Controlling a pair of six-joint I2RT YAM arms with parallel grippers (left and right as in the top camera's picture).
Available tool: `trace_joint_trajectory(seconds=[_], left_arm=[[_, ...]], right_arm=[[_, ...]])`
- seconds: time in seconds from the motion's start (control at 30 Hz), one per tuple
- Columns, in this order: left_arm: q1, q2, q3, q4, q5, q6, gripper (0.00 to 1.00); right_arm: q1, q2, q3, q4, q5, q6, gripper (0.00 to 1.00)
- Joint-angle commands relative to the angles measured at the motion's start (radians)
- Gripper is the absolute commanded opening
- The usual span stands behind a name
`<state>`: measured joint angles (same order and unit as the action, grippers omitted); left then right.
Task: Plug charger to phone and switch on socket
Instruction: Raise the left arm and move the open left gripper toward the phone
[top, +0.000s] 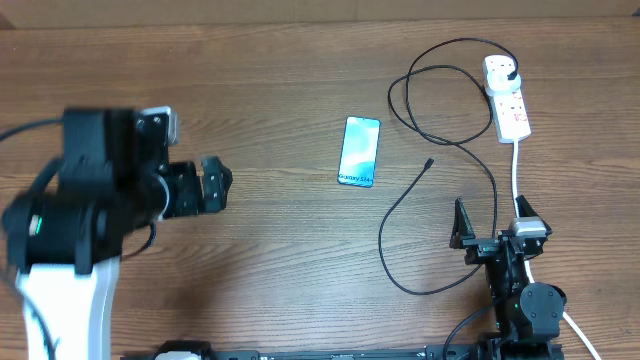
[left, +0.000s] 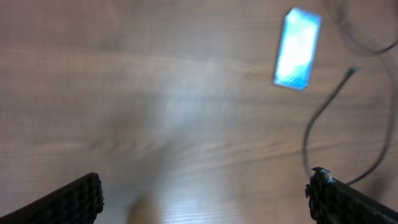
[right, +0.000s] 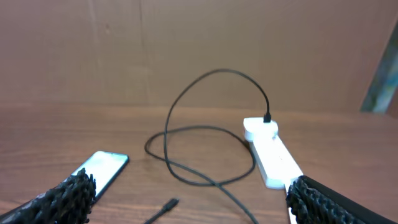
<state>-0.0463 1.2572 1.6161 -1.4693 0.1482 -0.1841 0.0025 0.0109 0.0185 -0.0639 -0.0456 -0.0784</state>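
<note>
Overhead view of the wooden surface with the plugging step not yet begun. The phone lies flat at upper centre, screen lit, long axis nearly up-and-down in the frame, its white text near the lower short edge. The charger is already plugged into the top end of the socket at upper right. Its cable loops left, then sweeps down and round, ending in the free tip just right of the phone and apart from it.

The right end effector, at lower right, has its fingers spread wide and holds nothing. The tip lies up and left of it, with the last stretch of cable running diagonally, lower left to upper right. The left end effector, at centre left, is likewise spread and empty, facing the phone but well apart from it.

The right arm is judged the nearer to both tip and socket. Bare wood lies open left of the phone. On the right, cable loops crowd the path and one strand passes close by the right fingers, a likely snag.
</note>
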Motion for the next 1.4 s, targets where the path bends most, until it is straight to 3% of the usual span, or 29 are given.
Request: trace_joint_trajectory(seconds=[0.0,0.1,0.2,0.3,0.47,0.6,0.73,0.83,0.87,0.9,0.97,1.13,1.37], left_arm=[[-0.006,0.097,0.024,-0.067,-0.038,-0.031,1.00],[-0.006,0.171,0.024,-0.119,-0.022,-0.055,1.00],[-0.006,0.226,0.024,-0.131,-0.016,-0.068,1.00],[-0.006,0.269,0.024,-0.132,-0.016,-0.083,1.00],[-0.006,0.322,0.024,-0.130,-0.011,-0.087,1.00],[-0.006,0.348,0.024,-0.128,0.017,-0.087,1.00],[-0.006,0.362,0.023,-0.118,0.030,-0.089,1.00],[-0.006,0.364,0.023,-0.116,0.029,-0.110,1.00],[-0.006,0.364,0.023,-0.114,0.029,-0.112,1.00],[-0.006,0.364,0.023,-0.114,0.029,-0.112,1.00],[-0.006,0.364,0.023,-0.109,0.029,-0.112,1.00],[-0.006,0.364,0.023,-0.107,0.029,-0.112,1.00],[-0.006,0.364,0.023,-0.093,0.029,-0.111,1.00]], right_arm=[[0.011,-0.007,-0.011,0.016,-0.296,0.098,1.00],[0.011,-0.007,-0.011,0.031,-0.775,0.333,1.00],[0.011,-0.007,-0.011,0.151,-0.957,0.504,1.00],[0.011,-0.007,-0.011,0.262,-0.943,0.623,1.00],[0.011,-0.007,-0.005,0.687,-0.760,0.840,1.00],[0.010,0.000,0.090,0.761,-0.496,0.829,1.00],[0.010,0.085,0.315,0.722,-0.429,0.601,1.00],[0.010,0.199,0.549,0.534,-0.485,0.351,1.00],[0.010,0.272,0.678,0.394,-0.522,0.216,1.00],[0.010,0.299,0.724,0.337,-0.532,0.177,1.00],[0.010,0.456,0.982,0.006,-0.577,0.051,1.00],[0.010,0.753,1.395,-0.588,-0.584,-0.037,1.00],[0.011,1.166,1.806,-1.241,-0.593,-0.053,1.00]])
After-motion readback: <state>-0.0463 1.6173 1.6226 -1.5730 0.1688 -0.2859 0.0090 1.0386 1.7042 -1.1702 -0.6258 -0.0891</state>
